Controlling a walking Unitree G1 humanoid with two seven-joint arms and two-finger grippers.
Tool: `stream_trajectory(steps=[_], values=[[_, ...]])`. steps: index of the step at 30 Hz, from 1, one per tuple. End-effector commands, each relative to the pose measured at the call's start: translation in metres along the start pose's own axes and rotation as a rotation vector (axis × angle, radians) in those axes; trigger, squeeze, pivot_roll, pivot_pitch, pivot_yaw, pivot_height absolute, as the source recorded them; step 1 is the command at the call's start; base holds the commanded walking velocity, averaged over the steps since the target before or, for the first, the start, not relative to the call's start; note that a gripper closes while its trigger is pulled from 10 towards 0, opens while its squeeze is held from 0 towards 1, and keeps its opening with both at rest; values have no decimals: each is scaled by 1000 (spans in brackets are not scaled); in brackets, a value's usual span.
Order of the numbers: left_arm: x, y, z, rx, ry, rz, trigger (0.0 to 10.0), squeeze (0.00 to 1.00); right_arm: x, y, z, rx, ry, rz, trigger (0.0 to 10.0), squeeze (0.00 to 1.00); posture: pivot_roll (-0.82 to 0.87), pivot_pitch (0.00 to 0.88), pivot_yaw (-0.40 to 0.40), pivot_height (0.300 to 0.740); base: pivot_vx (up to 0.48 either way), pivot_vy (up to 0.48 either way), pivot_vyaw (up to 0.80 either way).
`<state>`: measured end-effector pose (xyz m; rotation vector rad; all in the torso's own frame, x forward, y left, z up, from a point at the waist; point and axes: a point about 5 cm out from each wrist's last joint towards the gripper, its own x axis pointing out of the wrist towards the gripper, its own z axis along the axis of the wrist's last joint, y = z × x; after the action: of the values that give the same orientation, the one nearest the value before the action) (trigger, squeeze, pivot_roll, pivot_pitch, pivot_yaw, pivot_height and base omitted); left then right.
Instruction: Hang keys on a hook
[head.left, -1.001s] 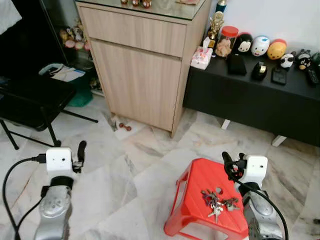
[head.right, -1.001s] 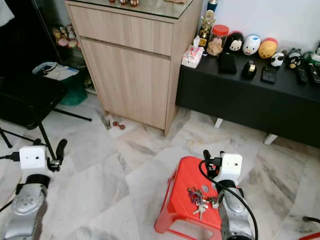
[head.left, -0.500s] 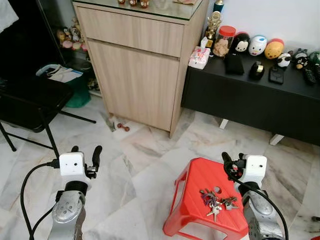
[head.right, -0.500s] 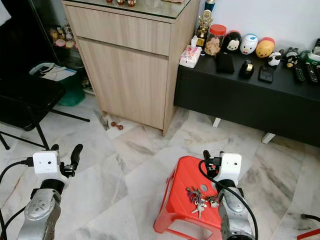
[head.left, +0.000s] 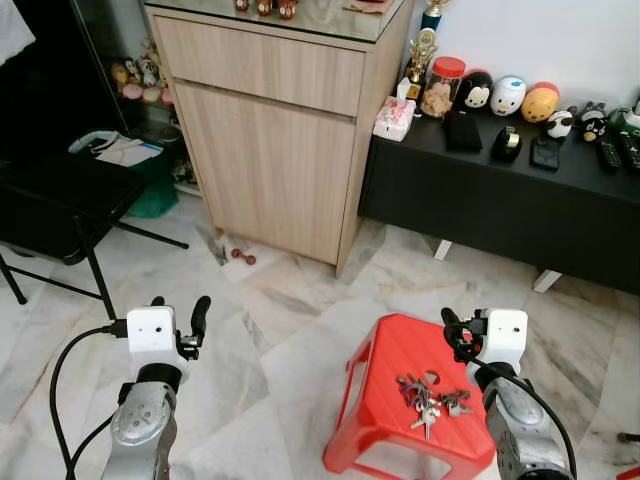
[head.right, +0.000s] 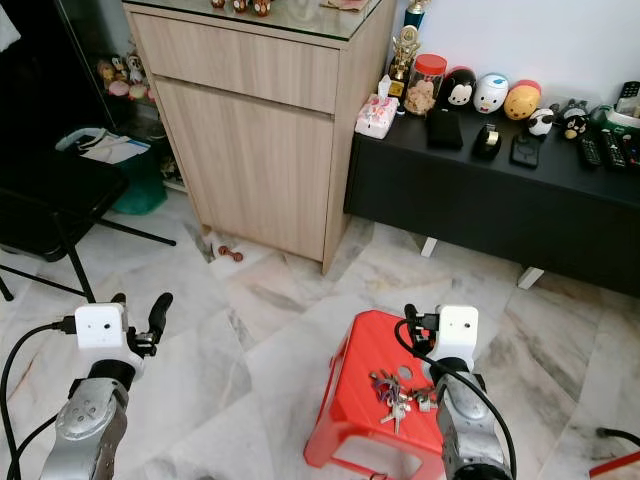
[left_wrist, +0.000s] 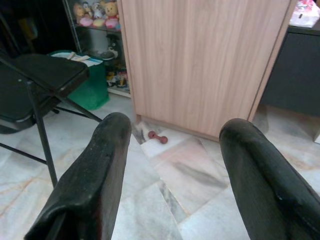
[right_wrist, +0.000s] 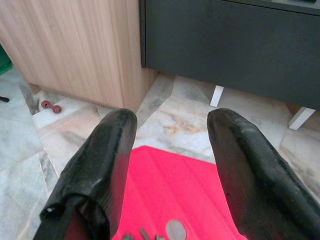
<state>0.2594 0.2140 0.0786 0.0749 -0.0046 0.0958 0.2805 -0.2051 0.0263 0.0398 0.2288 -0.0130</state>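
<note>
A bunch of keys (head.left: 425, 392) lies on top of a red plastic stool (head.left: 385, 428) on the marble floor, low and right of centre. My right gripper (head.left: 457, 324) hovers open just above the stool's far right edge, slightly beyond the keys and apart from them. In the right wrist view the open right gripper (right_wrist: 172, 117) looks over the stool's red top (right_wrist: 170, 185), with key tips (right_wrist: 150, 235) at the picture's edge. My left gripper (head.left: 180, 305) is open over bare floor at the left, holding nothing; its fingers (left_wrist: 100, 170) face the cabinet.
A tall wooden cabinet (head.left: 270, 130) stands ahead, with a low black sideboard (head.left: 500, 195) carrying figurines to its right. A black folding chair (head.left: 60, 200) and a green bin (head.left: 155, 190) are at the left. A small red dumbbell (head.left: 243, 257) lies by the cabinet's foot.
My left arm has moved right over the floor. The view has barely shifted. The right gripper stays open by the stool; the keys lie unmoved.
</note>
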Motion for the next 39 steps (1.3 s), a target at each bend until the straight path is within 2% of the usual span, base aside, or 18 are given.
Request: stream_trajectory(steps=[1,9,15,27,32,36,39], values=[[0,-3,-3,-1,23,-6,10000,0,-1,-1,-5,0,25,-1,10000,0,-75,54,-76,638,0,0,0],[-1,-3,-4,-1,33,-10,10000,0,-2,0,-5,3,25,5,10000,0,-77,69,-75,638,0,0,0],[-2,-9,-8,-32,56,-38,10000,0,-3,-2,-12,6,68,6,10000,0,-76,75,-77,638,0,0,0],[-1,-15,-8,-33,67,-68,10000,0,-2,-1,-17,25,114,22,10000,0,-75,89,-78,638,0,0,0],[0,-19,-17,-38,130,-96,10000,0,-3,-2,-22,18,138,16,10000,0,-78,92,-75,638,0,0,0],[0,-18,-18,-39,137,-91,10000,0,-3,-2,-23,14,147,14,10000,0,-78,92,-75,638,0,0,0],[-1,-17,-24,-34,169,-79,10000,0,-6,-6,-32,-13,213,-4,10000,0,-77,92,-79,638,257,0,0]])
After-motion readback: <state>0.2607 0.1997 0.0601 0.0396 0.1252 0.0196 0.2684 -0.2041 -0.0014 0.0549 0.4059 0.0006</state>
